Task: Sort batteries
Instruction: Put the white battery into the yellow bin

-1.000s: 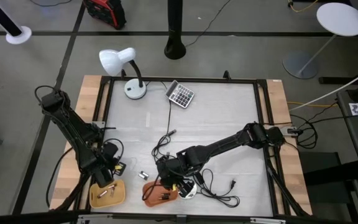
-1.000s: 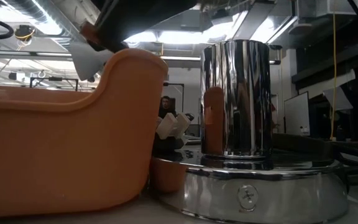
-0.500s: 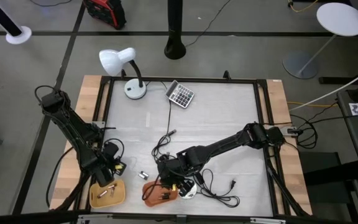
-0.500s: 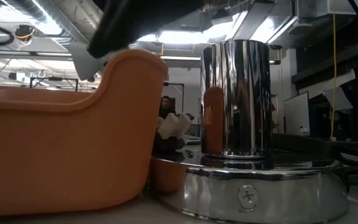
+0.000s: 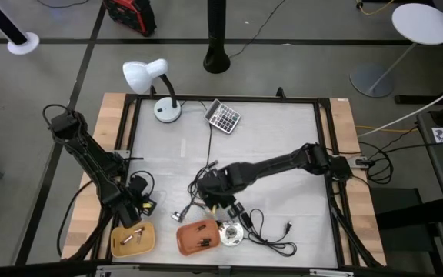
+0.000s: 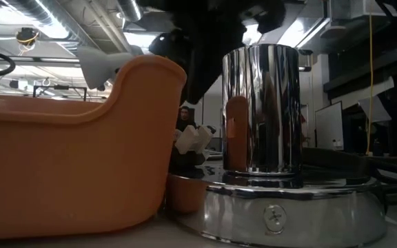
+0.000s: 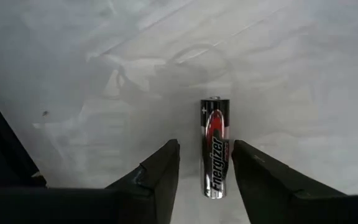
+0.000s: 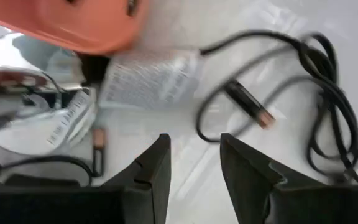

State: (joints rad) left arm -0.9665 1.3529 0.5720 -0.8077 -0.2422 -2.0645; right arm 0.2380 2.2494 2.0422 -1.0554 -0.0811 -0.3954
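In the left wrist view an Energizer battery (image 7: 215, 148) lies flat on the table, between the fingers of my open left gripper (image 7: 205, 171). That gripper (image 5: 142, 205) hovers near the table's near-left corner, just beyond the yellow tray (image 5: 133, 240), which holds a few batteries. The orange tray (image 5: 199, 236) holds thin dark batteries. My right gripper (image 5: 217, 195) is open above the cable tangle, just beyond the orange tray (image 8: 86, 22). Under it lie a dark battery with a copper end (image 8: 248, 103) and another one (image 8: 98, 149). A silvery battery (image 5: 178, 216) rests on the table between the trays.
A chrome cylinder on a round base (image 5: 231, 233) (image 6: 262, 110) stands right of the orange tray (image 6: 67, 158). Black cables (image 5: 264, 231) loop around it and under the right arm. A white desk lamp (image 5: 152, 81) and a calculator (image 5: 223, 116) sit at the far edge.
My right gripper has drawn back from over the orange tray toward the table's far edge, so the tray now shows whole in the high view. The left arm has lowered its gripper a little.
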